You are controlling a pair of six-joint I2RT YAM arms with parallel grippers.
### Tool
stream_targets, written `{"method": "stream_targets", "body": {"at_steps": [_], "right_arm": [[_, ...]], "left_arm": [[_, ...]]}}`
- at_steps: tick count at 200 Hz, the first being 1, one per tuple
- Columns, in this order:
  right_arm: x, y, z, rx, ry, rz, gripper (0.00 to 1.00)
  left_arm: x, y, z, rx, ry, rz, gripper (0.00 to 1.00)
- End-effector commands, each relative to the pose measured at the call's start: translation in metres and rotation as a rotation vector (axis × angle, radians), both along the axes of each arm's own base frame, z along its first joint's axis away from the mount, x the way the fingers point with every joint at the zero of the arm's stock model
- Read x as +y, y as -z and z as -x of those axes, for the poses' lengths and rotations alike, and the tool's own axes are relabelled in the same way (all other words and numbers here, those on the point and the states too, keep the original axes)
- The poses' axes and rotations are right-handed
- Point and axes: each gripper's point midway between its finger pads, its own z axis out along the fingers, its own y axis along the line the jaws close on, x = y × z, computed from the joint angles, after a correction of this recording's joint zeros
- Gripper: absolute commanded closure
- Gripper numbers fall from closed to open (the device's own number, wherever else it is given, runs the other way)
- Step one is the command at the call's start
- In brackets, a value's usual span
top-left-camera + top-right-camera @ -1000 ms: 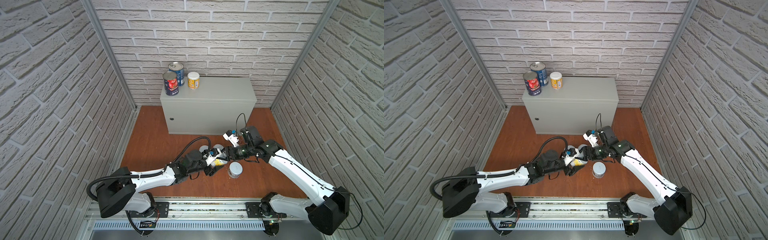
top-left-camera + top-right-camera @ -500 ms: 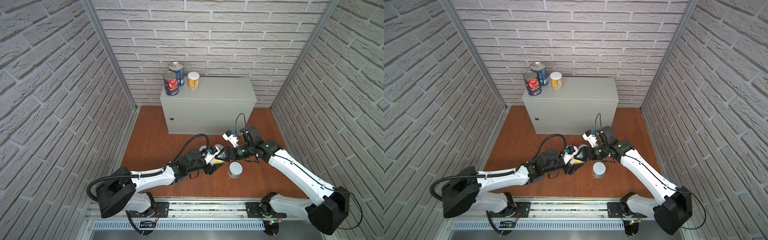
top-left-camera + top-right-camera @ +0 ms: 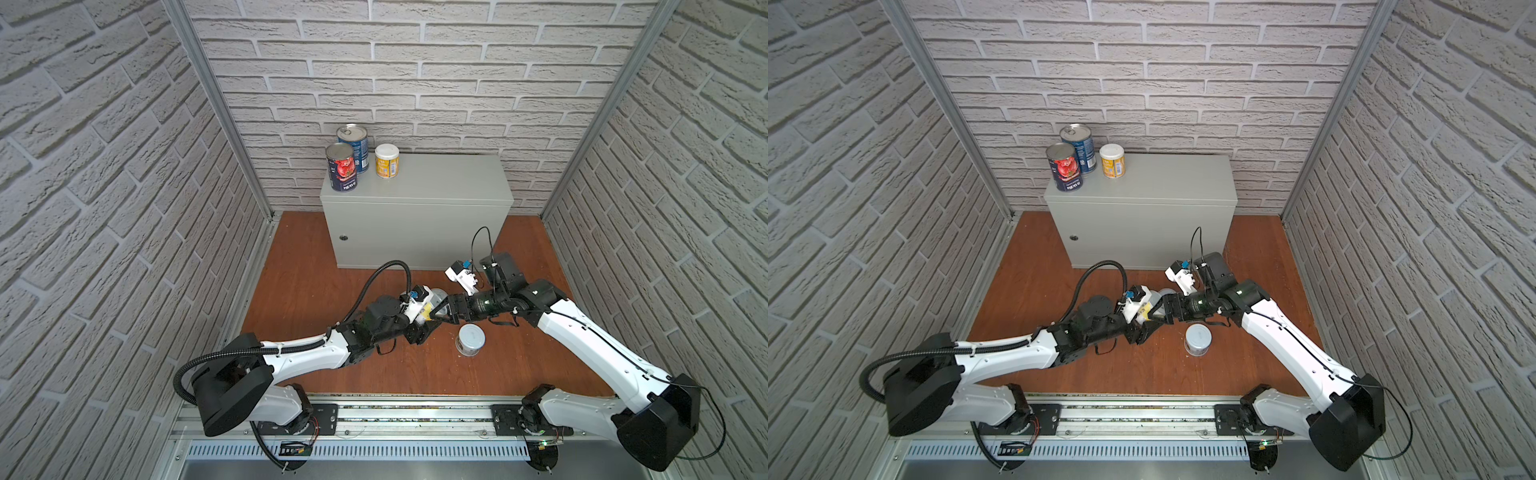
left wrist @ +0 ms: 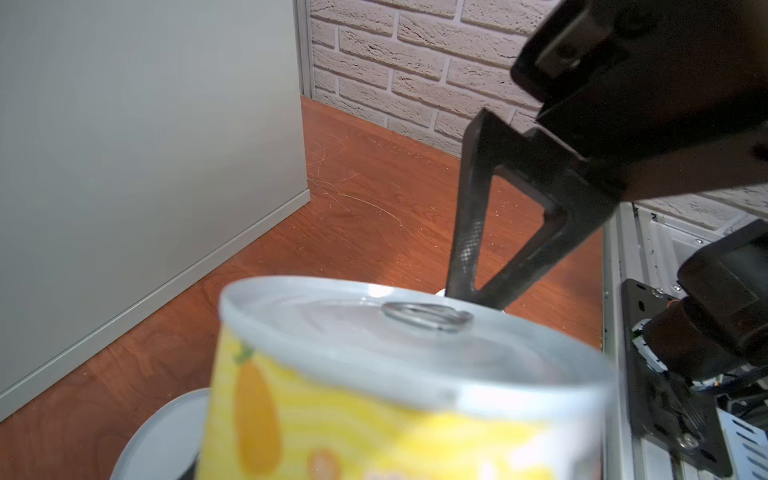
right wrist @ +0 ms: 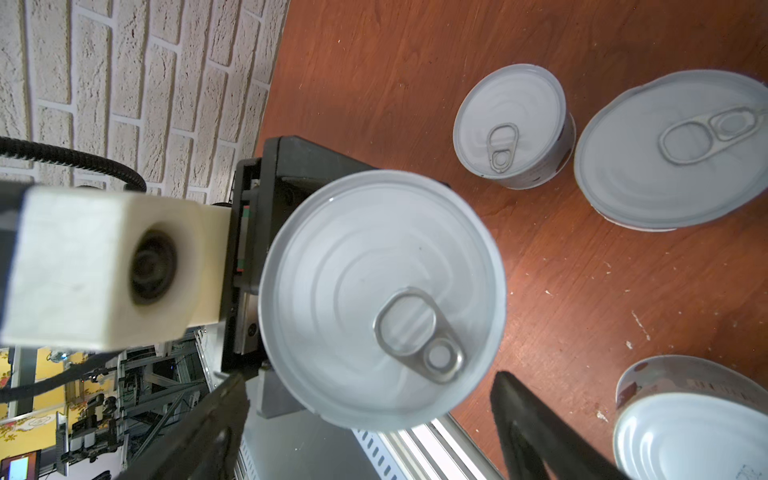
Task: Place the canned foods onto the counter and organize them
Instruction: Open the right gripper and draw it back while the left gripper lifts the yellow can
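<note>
My left gripper (image 3: 424, 321) is shut on a short yellow can (image 3: 427, 311) with a white lid, low over the wooden floor in both top views. The can (image 4: 395, 395) fills the lower middle of the left wrist view. My right gripper (image 5: 374, 419) is open, its fingers (image 5: 523, 415) apart on either side of that can's lid (image 5: 374, 291). On the grey counter (image 3: 436, 183), at its back left corner, stand a tomato can (image 3: 342, 168), a blue can (image 3: 355, 145) and a second yellow can (image 3: 387, 161).
A pale can (image 3: 469, 340) stands on the floor just right of the grippers. The right wrist view shows three white-lidded cans on the floor: a small one (image 5: 513, 124), a near one (image 5: 673, 149) and a third (image 5: 690, 419). The counter's front (image 4: 145, 145) stands close behind.
My right gripper's jaws have spread apart and let go of the yellow can. The left gripper has stayed shut on it and shifted it a little.
</note>
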Motion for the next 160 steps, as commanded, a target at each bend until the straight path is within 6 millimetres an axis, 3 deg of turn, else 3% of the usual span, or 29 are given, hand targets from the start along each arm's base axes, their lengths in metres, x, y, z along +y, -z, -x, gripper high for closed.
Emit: {"method": "stream_targets", "body": {"at_steps": [1,47,77,105,130,160], "right_arm": [[-0.005,-0.012,-0.001,-0.083,0.021,-0.007,0.08],[-0.027,-0.032,-0.001,-0.26,0.112,0.009,0.08],[-0.056,-0.038,0.001,-0.4,0.234,0.053,0.06],[-0.066,-0.045,0.008,-0.483,0.29,0.01,0.05],[-0.077,-0.05,0.01,-0.532,0.352,-0.011,0.05],[-0.084,-0.038,0.007,-0.547,0.425,-0.036,0.04]], "left_arm": [[-0.004,-0.041,-0.01,-0.081,-0.025,0.129,0.45],[-0.002,-0.041,-0.017,-0.078,-0.067,0.114,0.46],[-0.004,-0.044,-0.021,-0.077,-0.08,0.111,0.46],[-0.003,-0.043,-0.036,-0.087,-0.147,0.075,0.46],[-0.004,-0.058,-0.049,-0.136,-0.189,0.092,0.47],[-0.016,-0.083,-0.058,-0.173,-0.182,0.123,0.48]]}}
